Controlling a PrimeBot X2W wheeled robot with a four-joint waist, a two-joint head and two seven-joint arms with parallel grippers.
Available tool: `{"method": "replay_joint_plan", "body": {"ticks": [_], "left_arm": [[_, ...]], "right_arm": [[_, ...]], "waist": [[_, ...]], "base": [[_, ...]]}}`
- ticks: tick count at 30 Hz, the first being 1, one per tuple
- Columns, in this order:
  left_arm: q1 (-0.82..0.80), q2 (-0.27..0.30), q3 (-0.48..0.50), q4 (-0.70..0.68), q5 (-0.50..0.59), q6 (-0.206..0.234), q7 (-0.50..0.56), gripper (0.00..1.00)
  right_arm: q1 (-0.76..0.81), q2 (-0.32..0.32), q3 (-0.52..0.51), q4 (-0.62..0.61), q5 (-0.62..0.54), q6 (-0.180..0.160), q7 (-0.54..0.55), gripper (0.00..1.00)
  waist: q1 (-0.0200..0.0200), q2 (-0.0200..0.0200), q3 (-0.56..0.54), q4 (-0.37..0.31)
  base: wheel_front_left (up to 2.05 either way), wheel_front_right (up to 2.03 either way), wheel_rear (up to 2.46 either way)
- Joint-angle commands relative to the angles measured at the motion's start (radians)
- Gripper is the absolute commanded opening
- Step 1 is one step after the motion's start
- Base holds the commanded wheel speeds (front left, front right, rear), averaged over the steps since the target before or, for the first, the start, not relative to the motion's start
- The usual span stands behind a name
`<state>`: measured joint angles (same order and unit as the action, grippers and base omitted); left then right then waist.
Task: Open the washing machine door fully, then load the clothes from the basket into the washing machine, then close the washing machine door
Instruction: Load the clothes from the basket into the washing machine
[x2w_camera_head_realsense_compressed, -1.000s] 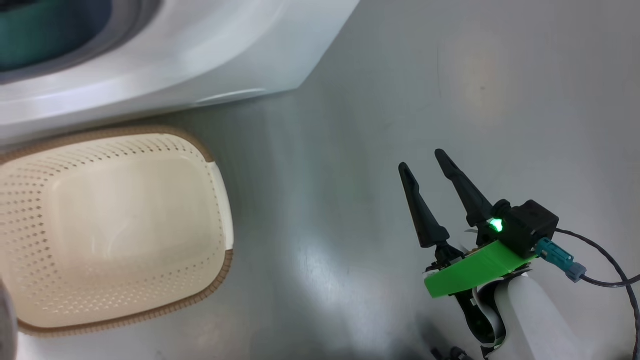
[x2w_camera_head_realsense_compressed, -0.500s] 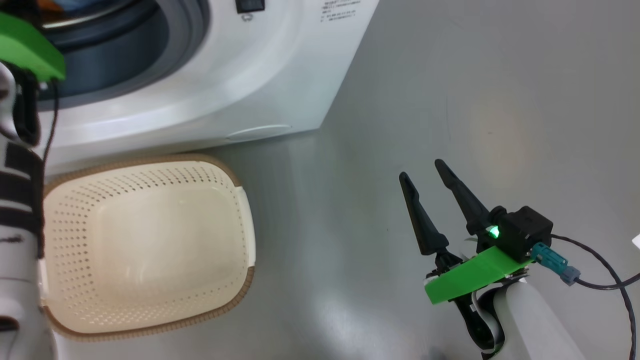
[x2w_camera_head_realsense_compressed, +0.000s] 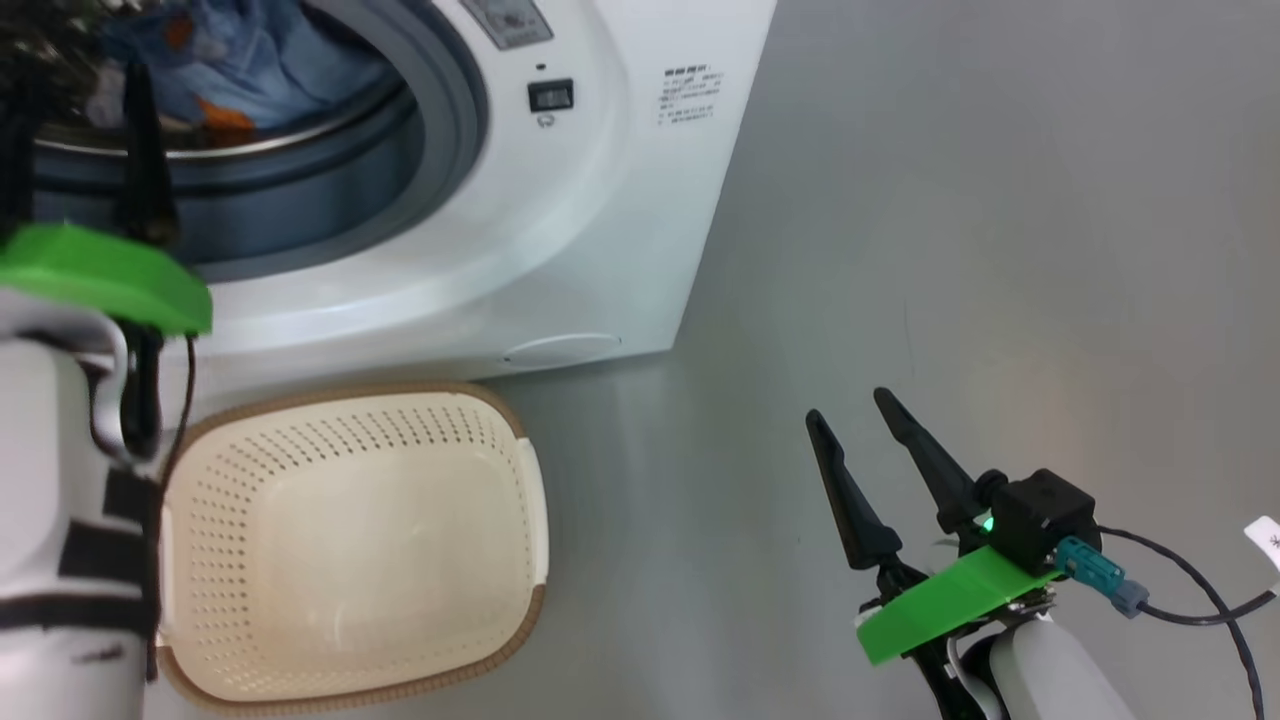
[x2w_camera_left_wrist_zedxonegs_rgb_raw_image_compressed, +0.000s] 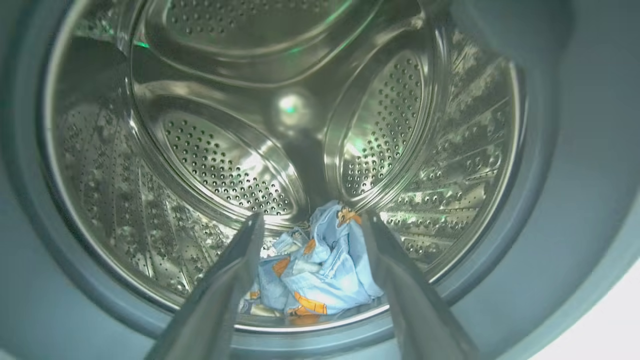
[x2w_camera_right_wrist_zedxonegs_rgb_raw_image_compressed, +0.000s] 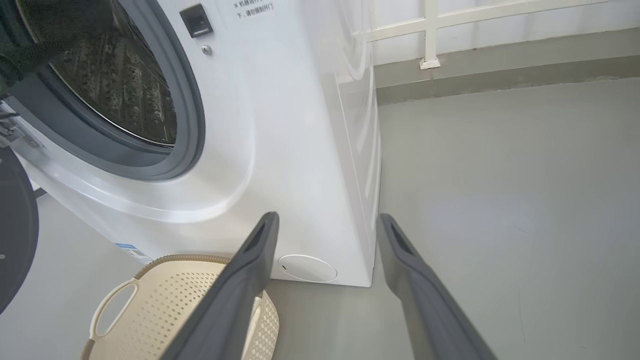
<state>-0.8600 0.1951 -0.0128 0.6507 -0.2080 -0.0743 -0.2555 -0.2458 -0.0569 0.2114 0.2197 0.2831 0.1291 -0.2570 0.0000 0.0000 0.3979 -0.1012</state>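
Left gripper spread wide and empty, poised at the mouth of the steel drum, with the blue bear-print garment lying loose on the drum floor just beyond its fingertips. Whether anything else lies beneath it, I can't tell. Moving out: the basket, on the floor just in front of the washing machine, shows nothing inside, so loading looks finished. Right gripper hangs open and empty, well apart. Next, I'd say: draw that left gripper clear and swing the open washing machine door shut.
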Motion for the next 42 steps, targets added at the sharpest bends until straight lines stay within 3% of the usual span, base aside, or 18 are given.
{"method": "replay_joint_plan", "body": {"ticks": [1, 16, 31, 42], "left_arm": [[0.047, 0.045, 0.033, -0.064, -0.001, 0.009, -0.006, 1.00], [0.551, -0.019, 0.129, -0.461, -0.028, 0.057, -0.006, 1.00], [0.903, -0.091, 0.135, -0.619, -0.001, 0.077, -0.006, 1.00], [1.011, -0.126, 0.138, -0.690, 0.026, 0.097, -0.006, 1.00]], "right_arm": [[0.030, 0.006, 0.018, -0.020, -0.008, 0.002, -0.005, 1.00], [0.124, -0.008, -0.004, -0.024, -0.013, 0.002, -0.005, 1.00], [0.192, -0.016, -0.026, -0.045, -0.031, 0.002, -0.005, 1.00], [0.221, -0.019, -0.064, -0.069, -0.037, 0.002, -0.005, 1.00]], "waist": [[0.0000, 0.0000, -0.065, 0.017], [0.0000, 0.0000, -0.240, 0.052], [0.0000, 0.0000, -0.315, 0.074], [0.0000, 0.0000, -0.333, 0.077]], "base": [[0.00, 0.00, 0.00], [0.00, 0.00, 0.00], [0.00, 0.00, 0.00], [0.00, 0.00, 0.00]]}}
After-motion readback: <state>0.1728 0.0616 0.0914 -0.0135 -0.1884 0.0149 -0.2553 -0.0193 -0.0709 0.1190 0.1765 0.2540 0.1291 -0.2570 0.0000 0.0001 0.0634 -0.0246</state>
